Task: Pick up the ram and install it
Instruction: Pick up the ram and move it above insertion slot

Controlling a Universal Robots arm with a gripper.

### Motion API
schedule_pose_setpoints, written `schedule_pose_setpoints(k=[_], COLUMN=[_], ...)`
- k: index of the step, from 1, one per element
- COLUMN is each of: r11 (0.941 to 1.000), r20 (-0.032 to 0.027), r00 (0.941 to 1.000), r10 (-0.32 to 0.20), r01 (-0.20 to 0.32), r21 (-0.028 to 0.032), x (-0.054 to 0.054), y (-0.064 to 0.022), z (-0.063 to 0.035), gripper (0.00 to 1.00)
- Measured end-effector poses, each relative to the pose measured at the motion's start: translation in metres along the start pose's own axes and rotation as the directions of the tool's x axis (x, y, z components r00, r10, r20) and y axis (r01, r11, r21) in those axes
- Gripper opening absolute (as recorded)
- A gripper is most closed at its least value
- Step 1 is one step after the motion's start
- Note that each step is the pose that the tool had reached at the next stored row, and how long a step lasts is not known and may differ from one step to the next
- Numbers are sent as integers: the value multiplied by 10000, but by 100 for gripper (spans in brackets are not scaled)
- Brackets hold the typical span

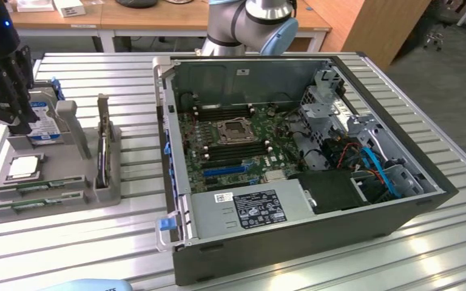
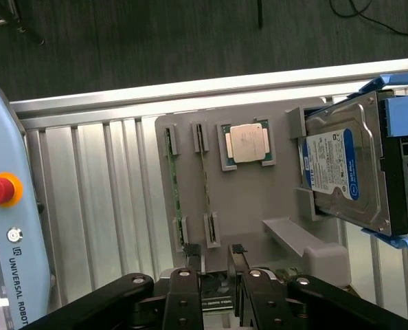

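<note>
On the flat grey plastic tray [image 2: 259, 199] beside the open black computer case [image 1: 298, 248] lies the ram [image 1: 40, 185], a long green circuit-board stick. Your black gripper [image 2: 215, 253] hovers above it, jaws apart and empty. Expect the ram to be light, stiff and fragile, so pinch its long edges, not the chips.

high exterior view and close downward wrist view share the tray [image 1: 61, 165] [image 2: 252, 199].
</note>
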State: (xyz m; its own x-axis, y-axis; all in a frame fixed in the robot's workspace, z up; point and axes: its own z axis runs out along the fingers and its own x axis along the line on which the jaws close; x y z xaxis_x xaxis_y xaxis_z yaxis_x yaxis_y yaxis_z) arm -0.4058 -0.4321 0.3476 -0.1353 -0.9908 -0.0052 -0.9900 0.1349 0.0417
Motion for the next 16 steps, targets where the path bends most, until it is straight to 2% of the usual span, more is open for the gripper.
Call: schedule_pose_setpoints(k=[16], r11=[10000], r20=[-1], r00=[10000], r10=[0], r01=[0], r21=[-1], x=[1], y=[-5], z=[115], gripper=[29])
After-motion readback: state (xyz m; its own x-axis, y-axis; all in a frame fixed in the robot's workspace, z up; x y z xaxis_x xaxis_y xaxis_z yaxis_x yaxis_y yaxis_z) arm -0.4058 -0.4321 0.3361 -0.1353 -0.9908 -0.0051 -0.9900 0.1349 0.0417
